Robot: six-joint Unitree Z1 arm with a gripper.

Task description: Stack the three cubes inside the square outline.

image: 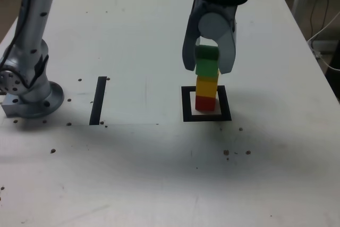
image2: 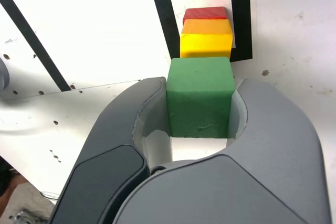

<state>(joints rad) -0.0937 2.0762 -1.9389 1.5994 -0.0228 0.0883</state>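
Inside the square outline (image: 206, 117) the red cube (image: 205, 102) lies at the bottom and the yellow cube (image: 207, 85) rests on it. The green cube (image: 207, 60) hovers just above the yellow one, held between the jaws of my gripper (image: 208, 61), which is shut on it. In the wrist view the green cube (image2: 200, 97) is pressed on both sides by the grey fingers (image2: 134, 116), with the yellow cube (image2: 206, 39) and red cube (image2: 204, 13) showing beyond it, inside the black square outline (image2: 163, 11).
A straight black tape strip (image: 98, 100) lies on the white table (image: 133, 35) toward the exterior view's left. The arm's grey base (image: 32, 97) stands at the far left edge. Small dark specks dot the table.
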